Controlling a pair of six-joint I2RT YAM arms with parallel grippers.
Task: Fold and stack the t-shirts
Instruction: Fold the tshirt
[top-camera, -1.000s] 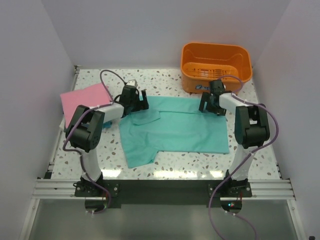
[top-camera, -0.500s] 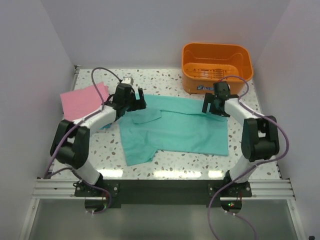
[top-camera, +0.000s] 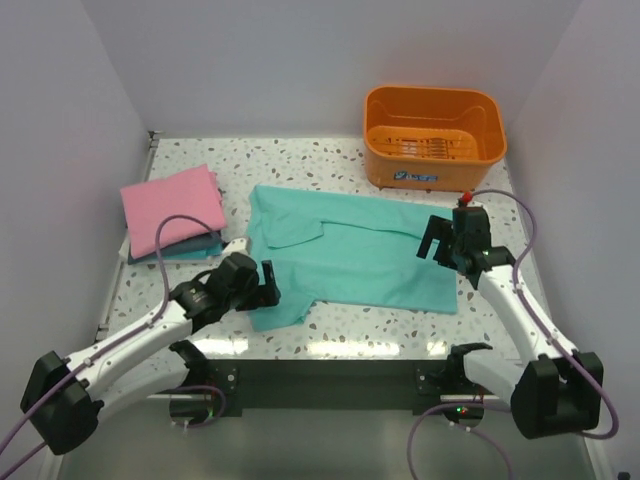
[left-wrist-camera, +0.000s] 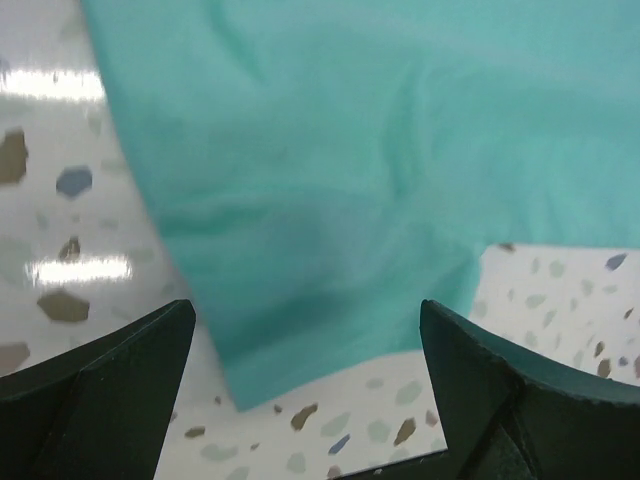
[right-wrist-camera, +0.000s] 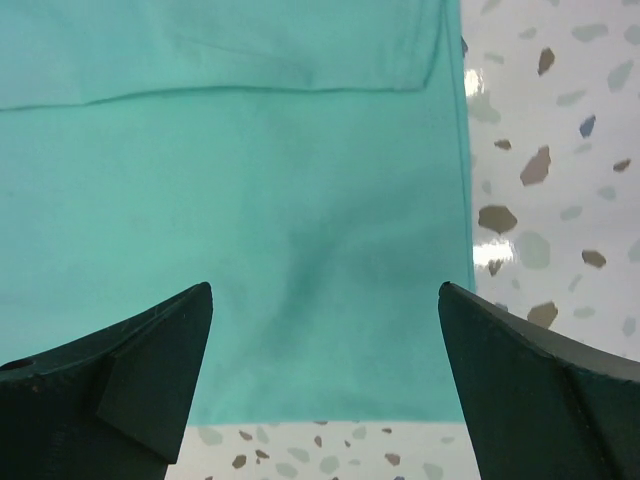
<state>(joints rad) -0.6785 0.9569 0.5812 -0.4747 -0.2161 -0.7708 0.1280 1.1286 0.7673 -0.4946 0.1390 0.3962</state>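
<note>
Here's the teal-green t-shirt (top-camera: 345, 250), spread flat across the middle of the speckled table (top-camera: 330, 160), one flap reaching toward the near edge. The left gripper (top-camera: 270, 287) hangs right at that near-left flap, jaws spread wide, nothing held. The right gripper (top-camera: 434, 246) hovers over the shirt's right side near its corner, jaws wide as well, empty. Off to the left, the pink t-shirt (top-camera: 172, 205) lies folded on the darker blue-teal t-shirt (top-camera: 203, 248), and the orange basket (top-camera: 433, 135) stands far right
</note>
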